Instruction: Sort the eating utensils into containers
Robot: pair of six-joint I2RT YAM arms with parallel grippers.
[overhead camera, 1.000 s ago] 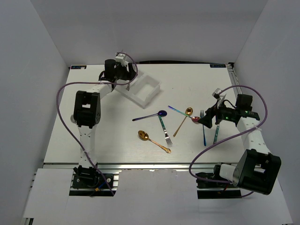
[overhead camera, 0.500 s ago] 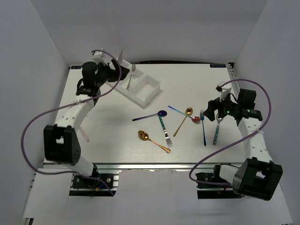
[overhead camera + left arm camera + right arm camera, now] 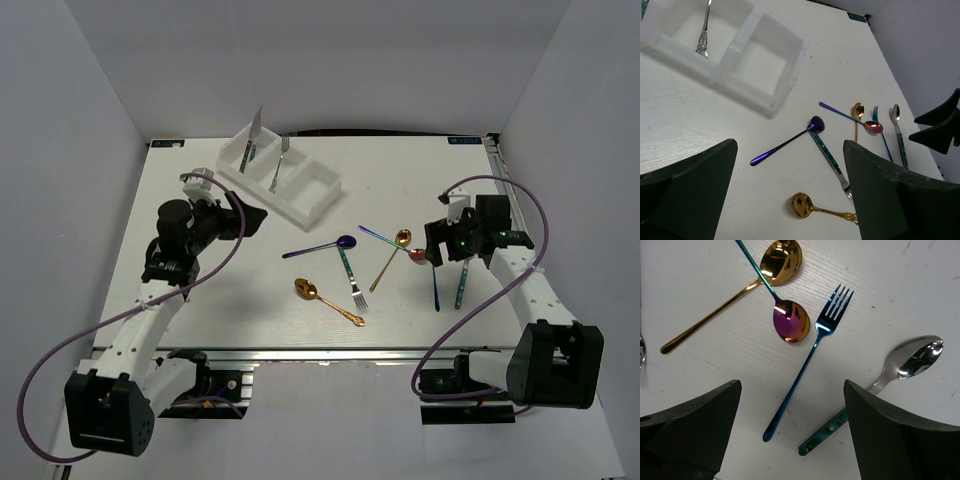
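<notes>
Left pincer (image 3: 250, 220) back from tray (image 3: 325, 203), jaws wide

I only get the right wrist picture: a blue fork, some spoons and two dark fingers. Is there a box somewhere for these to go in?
Observer: Yes. A white three-compartment tray sits at the far left of the table, well away from what you see.
Operator: Is anything in it?
Observer: A knife leans in the left end compartment and a silver fork in the middle one. The right end compartment is empty.
Operator: What about the other arm?
Observer: The left gripper hangs open just this side of the tray, holding nothing.
</notes>
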